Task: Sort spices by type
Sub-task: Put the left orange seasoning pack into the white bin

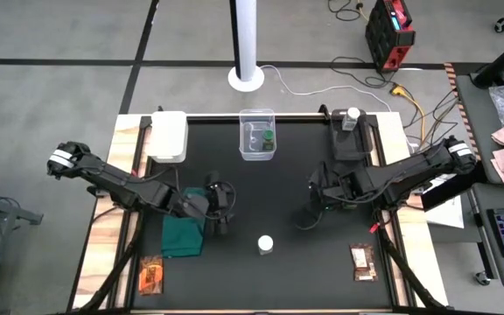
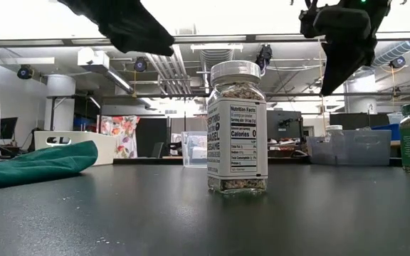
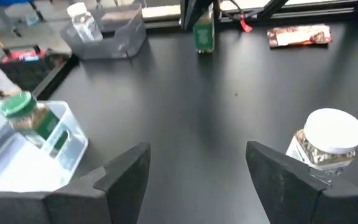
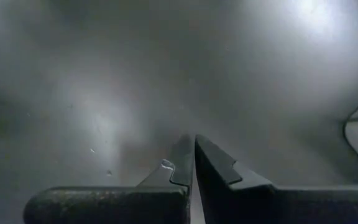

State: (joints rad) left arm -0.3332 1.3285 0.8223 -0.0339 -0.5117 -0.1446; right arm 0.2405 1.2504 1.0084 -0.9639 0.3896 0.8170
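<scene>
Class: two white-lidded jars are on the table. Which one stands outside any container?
The white-lidded jar alone on the bare mat near the front edge; the other white-lidded jar sits in a grey tray at the back.

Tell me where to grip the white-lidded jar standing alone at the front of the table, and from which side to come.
Grip the white-lidded jar across its glass body just under the lid, coming in level from the left gripper side. It stands upright with bare mat around it, and that gripper's open fingers are already close beside it. The lid is short, probably a poorer hold.
</scene>
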